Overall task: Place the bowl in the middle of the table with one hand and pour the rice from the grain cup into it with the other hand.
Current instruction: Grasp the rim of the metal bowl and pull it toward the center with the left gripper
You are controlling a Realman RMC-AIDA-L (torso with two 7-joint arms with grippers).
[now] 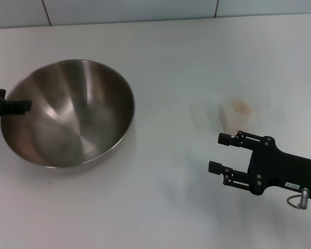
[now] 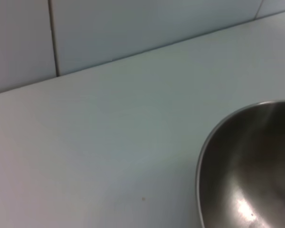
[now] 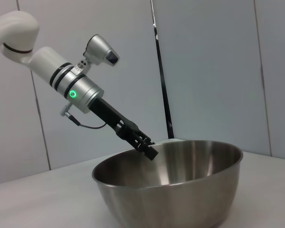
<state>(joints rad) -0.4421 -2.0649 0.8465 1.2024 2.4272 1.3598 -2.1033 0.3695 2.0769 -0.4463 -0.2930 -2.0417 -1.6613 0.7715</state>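
Observation:
The steel bowl point(image 1: 72, 116) sits at the left of the white table point(image 1: 166, 207), upright. My left gripper point(image 1: 13, 106) is open over its left rim; the right wrist view shows that gripper point(image 3: 147, 148) hanging over the bowl's point(image 3: 180, 190) rim. The bowl's rim also shows in the left wrist view point(image 2: 247, 166). The clear grain cup point(image 1: 236, 120) stands at the right with pale rice point(image 1: 241, 106) in it. My right gripper point(image 1: 220, 153) is open and empty, just in front of the cup and apart from it.
A tiled wall point(image 1: 145, 10) runs along the table's far edge. Bare tabletop lies between the bowl and the cup.

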